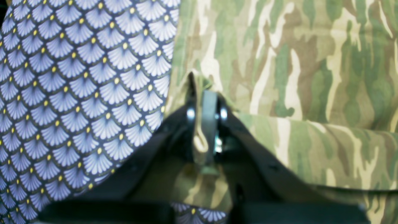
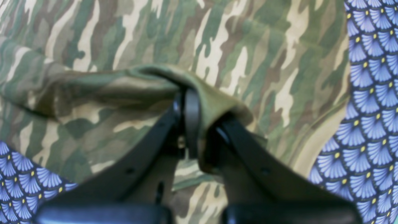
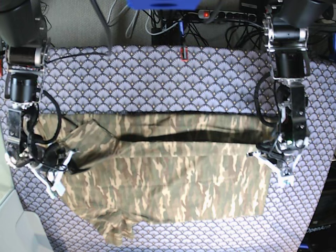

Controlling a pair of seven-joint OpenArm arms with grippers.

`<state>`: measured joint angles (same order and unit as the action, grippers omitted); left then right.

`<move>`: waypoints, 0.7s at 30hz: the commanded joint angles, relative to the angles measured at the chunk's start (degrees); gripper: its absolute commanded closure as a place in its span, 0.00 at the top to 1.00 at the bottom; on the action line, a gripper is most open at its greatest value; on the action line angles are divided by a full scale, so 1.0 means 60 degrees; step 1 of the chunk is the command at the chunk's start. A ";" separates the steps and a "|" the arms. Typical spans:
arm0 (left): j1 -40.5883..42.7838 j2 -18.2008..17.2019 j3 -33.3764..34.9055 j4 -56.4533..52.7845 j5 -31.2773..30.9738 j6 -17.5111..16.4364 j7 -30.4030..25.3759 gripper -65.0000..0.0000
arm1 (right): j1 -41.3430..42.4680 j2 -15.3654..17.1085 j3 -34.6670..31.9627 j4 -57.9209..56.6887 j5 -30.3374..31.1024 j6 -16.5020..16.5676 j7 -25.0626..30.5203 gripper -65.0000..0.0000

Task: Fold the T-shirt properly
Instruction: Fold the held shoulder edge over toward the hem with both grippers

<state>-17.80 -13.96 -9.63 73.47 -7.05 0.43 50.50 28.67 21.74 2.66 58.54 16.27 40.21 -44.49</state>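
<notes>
Base view first, reading left to right: my right gripper (image 3: 67, 158) sits at the picture's left edge of the T-shirt (image 3: 168, 184), jaws closed on a bunched fold of camouflage cloth, and my left gripper (image 3: 275, 157) mirrors it at the far right edge, also clamped on fabric. Between them the shirt lies spread across the scallop-patterned tablecloth (image 3: 157, 79), its long axis running side to side from one gripper to the other, with a doubled band raised along the far side and casting a dark shadow line. Right wrist view confirms it: my right gripper (image 2: 199, 124) has cloth pinched and draped over the fingers (image 2: 191, 118), the flat body of the T-shirt (image 2: 217, 40) stretching out ahead of the tips. Left wrist view, same story: my left gripper (image 1: 206, 124) is shut on a thin edge of the T-shirt (image 1: 295, 62), with tablecloth (image 1: 77, 93) off to one side and a rolled fold of fabric to the other. Both arms are equally placed, one per end, so I judge the coming move as a joint carry across the short axis, toward the near hem. Nothing solid blocks the way; a sleeve (image 3: 115, 233) pokes out at the near left corner, and uneven pull could skew the fold.
</notes>
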 commanded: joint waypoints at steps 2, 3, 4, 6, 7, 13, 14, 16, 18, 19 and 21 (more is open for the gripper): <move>-0.0234 -0.0128 -0.0029 0.0143 0.0054 0.0039 -0.0204 0.03 | 0.0138 0.0135 0.0063 0.0155 0.0108 -0.0034 0.0199 0.01; -0.0220 -0.0128 -0.0029 0.0143 0.0054 0.0039 -0.0204 0.03 | 0.0109 0.0135 0.0092 0.0155 0.0108 -0.0034 0.0199 0.04; -0.0205 -0.0128 -0.0014 0.0143 0.0054 0.0039 -0.0204 0.03 | 0.0094 0.0121 0.0092 0.0155 0.0108 -0.0034 0.0199 0.07; -0.0176 -0.0128 0.0000 0.0202 0.0054 -0.0020 -0.0204 0.08 | 0.0080 0.0135 0.0063 0.0155 0.0108 -0.0034 0.0184 0.15; -0.0161 -0.0128 -0.0014 0.0216 0.0054 -0.0020 -0.0204 0.14 | 0.0080 0.0135 0.0063 0.0155 0.0108 -0.0034 0.0184 0.19; -0.0146 -0.0143 -0.0058 0.0495 0.0039 -0.0034 -0.0204 0.51 | 0.0080 0.0238 0.0136 0.0169 0.0123 -0.0034 0.0170 0.41; -0.0088 -0.0143 -0.0058 0.0626 0.0039 -0.0034 -0.0204 0.51 | 0.0080 0.0311 0.0136 0.0169 0.0123 -0.0034 0.0170 0.43; 0.0132 -0.0245 -0.0073 0.0949 0.0039 -0.0034 -0.0204 0.51 | 0.0080 0.0355 0.0195 0.0169 0.0123 -0.0034 0.0170 0.44; 0.0352 -0.0289 -0.0073 0.1374 0.0025 -0.0034 -0.0204 0.51 | 0.0065 0.0546 0.0532 0.0169 0.0123 -0.0034 0.0170 0.44; 0.0440 -0.0304 -0.0073 0.1550 0.0025 -0.0005 -0.0204 0.51 | 0.0065 0.0619 0.0678 0.0169 0.0123 -0.0034 0.0170 0.44; 0.0645 -0.0319 -0.0088 0.1843 -0.0005 0.0024 -0.0160 0.51 | 0.0065 0.0780 0.1001 0.0169 0.0123 -0.0034 0.0155 0.44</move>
<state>-12.56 -15.25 -9.96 83.31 -7.05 0.34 50.59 27.38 25.21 8.27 58.54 16.36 40.18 -44.77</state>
